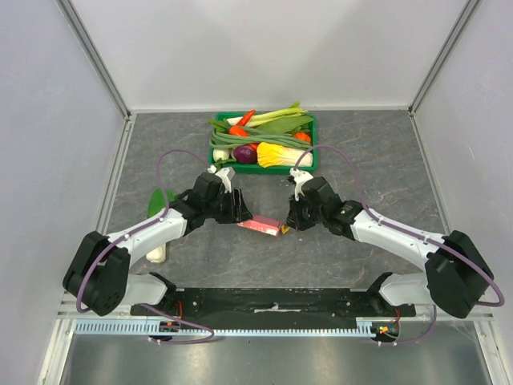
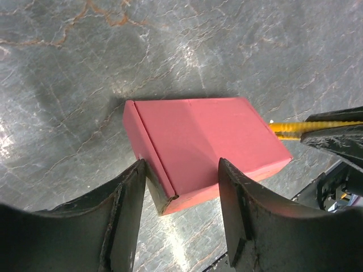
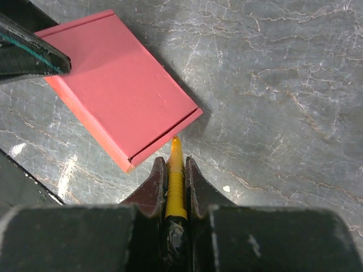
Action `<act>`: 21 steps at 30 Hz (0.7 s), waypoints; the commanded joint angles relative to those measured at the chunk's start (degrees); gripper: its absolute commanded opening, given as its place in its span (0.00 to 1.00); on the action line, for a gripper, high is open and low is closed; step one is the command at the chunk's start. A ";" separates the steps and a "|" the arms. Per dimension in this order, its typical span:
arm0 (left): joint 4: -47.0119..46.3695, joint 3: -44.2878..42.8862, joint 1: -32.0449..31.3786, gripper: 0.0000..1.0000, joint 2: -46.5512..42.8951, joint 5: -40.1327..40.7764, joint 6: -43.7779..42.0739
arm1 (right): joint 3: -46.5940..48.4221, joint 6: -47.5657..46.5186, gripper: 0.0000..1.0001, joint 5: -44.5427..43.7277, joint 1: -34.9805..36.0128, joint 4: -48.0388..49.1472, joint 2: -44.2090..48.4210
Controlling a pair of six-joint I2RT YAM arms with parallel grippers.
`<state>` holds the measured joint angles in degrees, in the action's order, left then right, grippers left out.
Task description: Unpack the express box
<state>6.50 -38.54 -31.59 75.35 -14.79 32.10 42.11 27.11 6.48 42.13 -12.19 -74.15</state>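
The express box point(image 1: 260, 227) is a flat pink cardboard box held closed above the grey marble table by my left gripper. My left gripper point(image 1: 240, 215) is closed on the box; in the left wrist view point(image 2: 181, 192) its fingers straddle the near corner of the box point(image 2: 204, 141), with the left finger point(image 2: 127, 209) against the box's edge. My right gripper point(image 1: 295, 218) is shut on a yellow ribbed tool point(image 3: 175, 175). The tool's tip touches the edge of the box point(image 3: 113, 85) at the lid seam. The tool also shows in the left wrist view point(image 2: 289, 126).
A green crate point(image 1: 264, 169) full of vegetables stands at the back centre. A green-leaved white vegetable point(image 1: 159, 204) lies on the table by the left arm. A black rail point(image 1: 272, 301) runs along the near edge. Grey walls enclose three sides.
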 commanded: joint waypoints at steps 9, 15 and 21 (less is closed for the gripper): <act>5.18 -9.96 -0.57 0.60 7.00 -0.24 2.26 | 10.44 5.75 0.00 4.77 -0.99 2.70 -5.83; 10.81 -15.59 -0.57 0.60 10.25 -3.84 7.45 | 14.14 10.23 0.00 8.72 -2.31 0.85 -8.82; 17.93 -19.54 -0.31 0.60 12.98 -4.90 10.53 | 15.37 13.22 0.00 11.01 -3.89 -0.12 -9.96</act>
<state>20.21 -54.26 -30.63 86.32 -11.81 36.40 52.64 34.79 10.94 38.79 -20.97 -84.23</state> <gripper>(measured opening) 0.602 0.128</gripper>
